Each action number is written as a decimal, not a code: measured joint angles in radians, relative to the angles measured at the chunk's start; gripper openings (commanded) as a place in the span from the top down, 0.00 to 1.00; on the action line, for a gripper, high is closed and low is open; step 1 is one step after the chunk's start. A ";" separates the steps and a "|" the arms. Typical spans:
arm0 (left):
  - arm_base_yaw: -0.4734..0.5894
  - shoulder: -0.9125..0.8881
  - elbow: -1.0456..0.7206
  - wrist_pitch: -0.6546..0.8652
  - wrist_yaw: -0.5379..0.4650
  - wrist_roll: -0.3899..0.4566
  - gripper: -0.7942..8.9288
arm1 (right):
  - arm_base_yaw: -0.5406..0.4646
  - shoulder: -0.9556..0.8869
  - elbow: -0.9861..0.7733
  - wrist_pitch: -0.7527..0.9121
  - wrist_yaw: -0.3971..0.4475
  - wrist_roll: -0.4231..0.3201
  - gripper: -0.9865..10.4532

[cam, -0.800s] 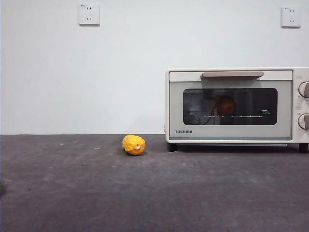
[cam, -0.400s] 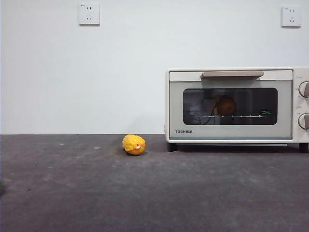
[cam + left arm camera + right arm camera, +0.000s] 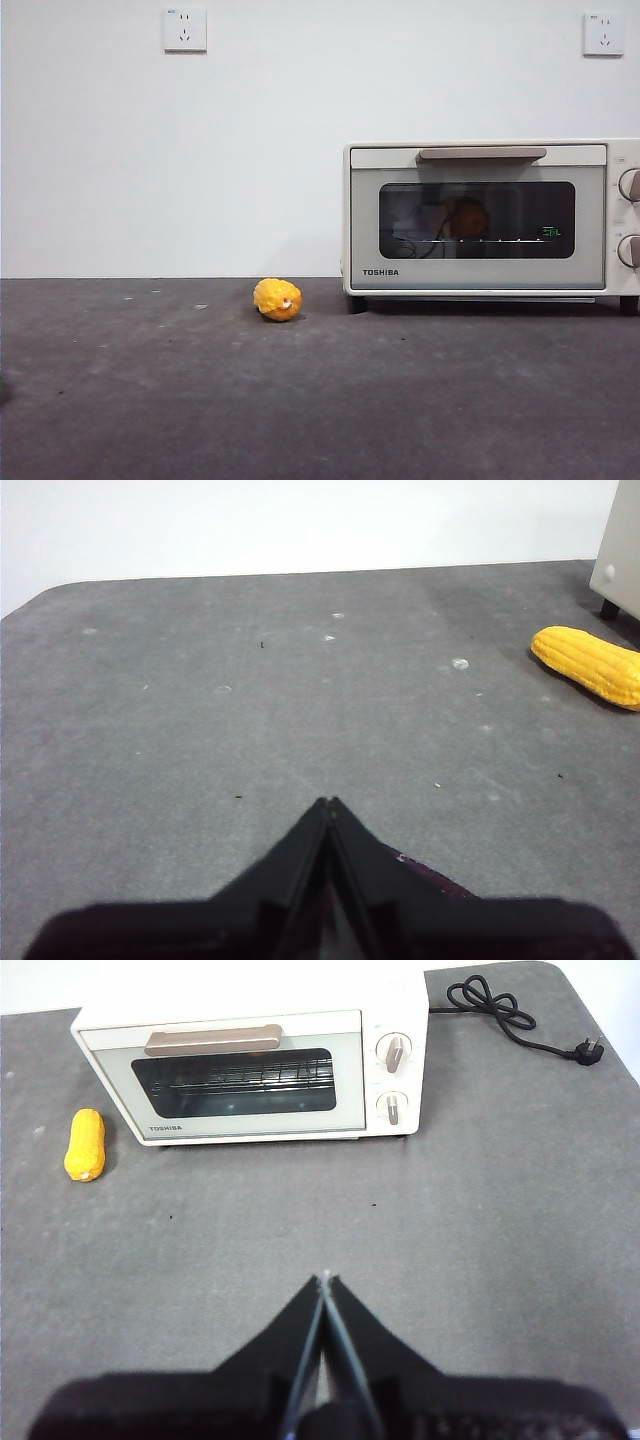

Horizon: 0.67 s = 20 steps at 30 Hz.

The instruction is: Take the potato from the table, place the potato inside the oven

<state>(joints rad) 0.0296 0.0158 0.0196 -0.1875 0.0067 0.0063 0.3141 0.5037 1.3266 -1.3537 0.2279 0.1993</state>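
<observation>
Potato inside shut oven; both grippers clenched empty, well apart from it.

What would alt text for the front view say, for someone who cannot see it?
A cream-white toaster oven with its dark glass door shut stands at the right on a dark grey table, an orange-brown lump dimly visible inside. A bumpy yellow corn cob lies to its left. No robot arm shows.
</observation>
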 measured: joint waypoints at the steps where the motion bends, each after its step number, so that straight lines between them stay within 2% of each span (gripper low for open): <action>1: 0.000 0.000 0.000 0.000 0.000 0.000 0.92 | 0.000 0.000 0.000 0.000 0.000 0.000 0.91; 9: 0.000 0.000 0.000 0.000 0.000 0.000 0.92 | 0.000 0.000 0.000 0.000 0.008 -0.003 0.91; 11: 0.000 0.000 0.000 0.000 0.000 0.000 0.92 | 0.000 0.000 -0.004 0.009 0.039 -0.034 0.91; 13: 0.000 0.000 0.000 0.000 0.000 0.000 0.92 | -0.012 -0.015 -0.043 0.114 0.078 -0.075 0.91; 16: 0.000 0.001 0.000 0.001 0.000 0.000 0.92 | -0.051 -0.064 -0.165 0.361 0.072 -0.113 0.91; 18: 0.000 0.004 0.000 0.000 0.000 0.000 0.92 | -0.082 -0.107 -0.274 0.528 0.022 -0.121 0.91; 20: 0.000 0.004 0.000 0.000 0.000 0.000 0.92 | -0.114 -0.145 -0.398 0.694 -0.064 -0.122 0.91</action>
<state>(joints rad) 0.0296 0.0196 0.0196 -0.1871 0.0067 0.0063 0.1997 0.3588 0.9287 -0.6594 0.1638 0.0776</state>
